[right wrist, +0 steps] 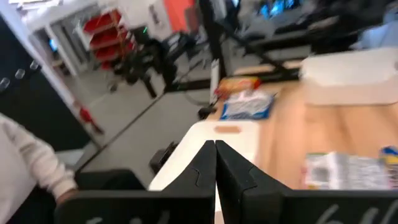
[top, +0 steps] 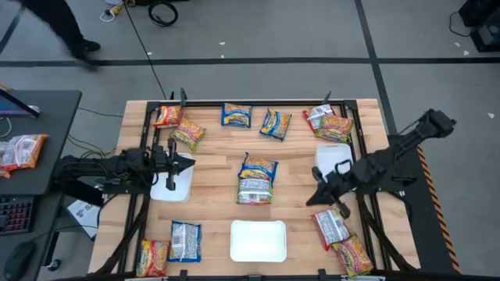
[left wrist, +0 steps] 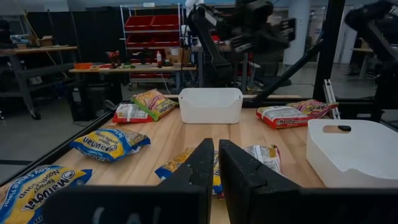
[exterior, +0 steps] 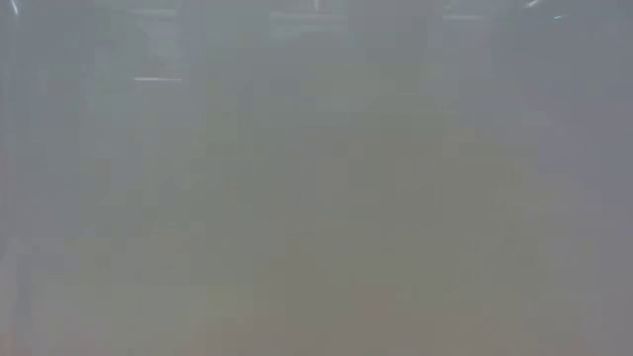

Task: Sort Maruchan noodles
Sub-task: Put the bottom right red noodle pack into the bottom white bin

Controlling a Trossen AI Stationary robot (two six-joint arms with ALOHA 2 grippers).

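**Noodle packets spread over bench, all three trays empty**

Maruchan noodles [top: 257, 178] lie scattered in the high view: two stacked at centre, two blue ones at upper middle, pairs at upper left, upper right, lower left and lower right. None sit in a tray.

Trays: left tray [top: 173, 184] mid-left, right tray [top: 333, 159] mid-right, front tray [top: 258, 240] bottom centre. All three look empty.

Left end effector [top: 185, 165] sits over the left tray's upper edge, fingers pressed together, holding nothing. Right end effector [top: 314, 199] hangs just below the right tray, above bare bench [top: 215, 204], fingers closed, empty.

Low view is fogged out, nothing readable. More packets lie on the side desk at far left.
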